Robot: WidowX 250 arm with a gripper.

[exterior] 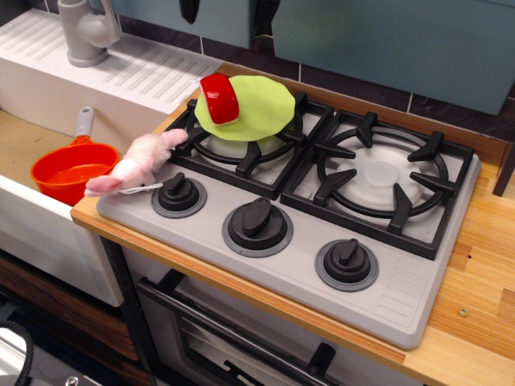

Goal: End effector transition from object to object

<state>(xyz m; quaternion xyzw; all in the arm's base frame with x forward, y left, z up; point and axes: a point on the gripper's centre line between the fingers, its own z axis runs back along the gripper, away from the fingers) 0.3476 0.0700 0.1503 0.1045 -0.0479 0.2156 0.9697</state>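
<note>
Only the two black fingertips (187, 10) of my gripper (225, 10) show, at the top edge of the view. They stand wide apart with nothing between them, high above the left burner. Below them a red object (220, 98) lies on a lime-green round piece (253, 108) over the left burner grate (241, 153). The rest of the gripper and the arm are out of view.
A pink plush toy (137, 163) lies on the stove's left edge beside the left knob (178, 193). An orange pot (74, 170) sits in the sink, with a grey faucet (87, 32) behind it. The right burner (378, 178) is bare. Wooden counter (483, 265) is at the right.
</note>
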